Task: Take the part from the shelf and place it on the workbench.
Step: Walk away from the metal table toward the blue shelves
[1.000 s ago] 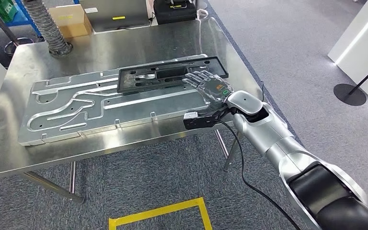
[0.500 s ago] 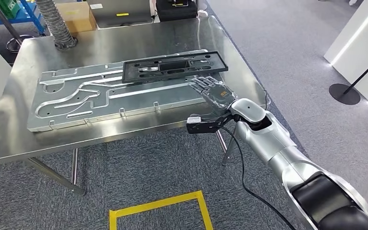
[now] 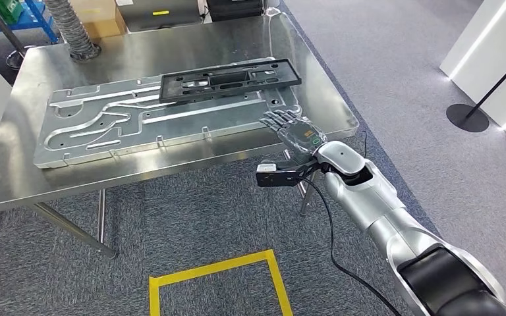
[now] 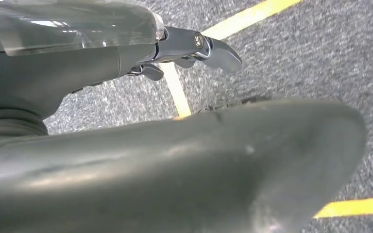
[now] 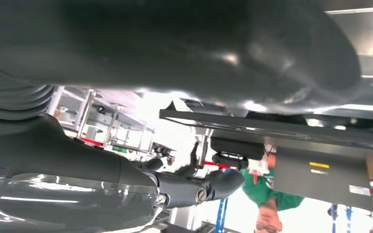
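Black part lying flat atop grey metal plate on steel surface. Right hand spread, palm down, empty, at plate's near corner, apart from part. Left hand over carpet; open, empty.

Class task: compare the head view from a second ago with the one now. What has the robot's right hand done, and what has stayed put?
The right hand has drawn back off the black part toward the workbench near edge, fingers spread and holding nothing. The black part stays lying on the grooved metal plate. The camera itself also shifted slightly.
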